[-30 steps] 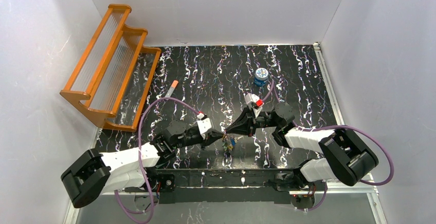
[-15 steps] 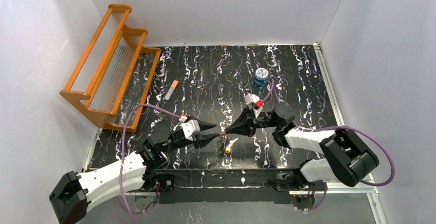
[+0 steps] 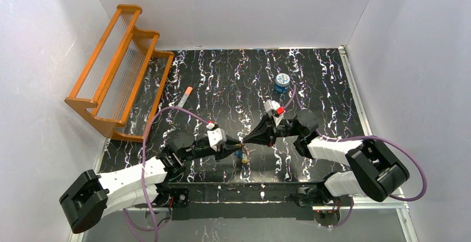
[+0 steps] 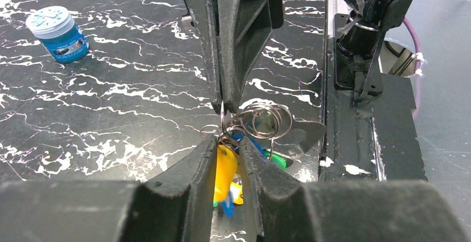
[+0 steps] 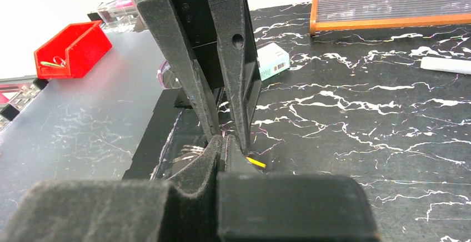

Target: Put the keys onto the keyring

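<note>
While the left gripper (image 4: 229,145) and the right gripper (image 3: 245,140) are meeting tip to tip near the front edge of the table (image 3: 233,75), a blue tin (image 3: 282,82) is standing well behind them with its patterned lid on. An orange-tipped white tube (image 3: 185,96) is lying off to the left, near the foot of an orange wooden rack (image 3: 119,64).

The right gripper is clamping tight on the top of the keyring (image 4: 266,121), a tangle of thin silvery wire loops hanging well above the table. The left gripper is pinching the yellow key (image 4: 225,170) by its plastic head, which is filling the narrow gap between its fingers. A green key (image 4: 276,160) and a blue key (image 4: 247,141) are dangling just beside it under the loops. Whether the yellow key is threaded on cannot be told, since both sets of fingers are crowding the bunch and hiding most of it from above.

Off the table's near side, a red bin (image 5: 72,48) is holding a small pale metallic item, too small to identify, and a white-and-green box (image 5: 273,59) is sitting behind the left gripper.

Black with white marble-like veins, the table is sitting enclosed by plain white walls (image 3: 222,9) on three sides.
</note>
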